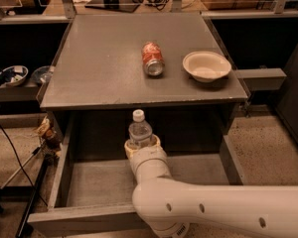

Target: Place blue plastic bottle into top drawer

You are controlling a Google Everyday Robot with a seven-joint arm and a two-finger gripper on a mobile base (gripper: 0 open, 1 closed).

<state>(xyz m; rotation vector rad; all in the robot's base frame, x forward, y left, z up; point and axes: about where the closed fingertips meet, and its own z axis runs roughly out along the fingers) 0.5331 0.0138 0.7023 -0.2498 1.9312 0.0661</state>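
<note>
The blue plastic bottle [139,130], clear with a white cap, stands upright over the back part of the open top drawer [100,183]. My gripper [142,146] reaches in from the lower right on its white arm and is shut on the bottle's lower half, with a yellowish finger on either side. The bottle's base is hidden behind the gripper, so I cannot tell whether it touches the drawer floor. The drawer is pulled far out from under the grey cabinet top [99,68].
On the cabinet top a red soda can [152,58] lies on its side, with a cream bowl [206,66] to its right. The drawer's side walls flank the arm. Cables and a stand sit on the floor at the left.
</note>
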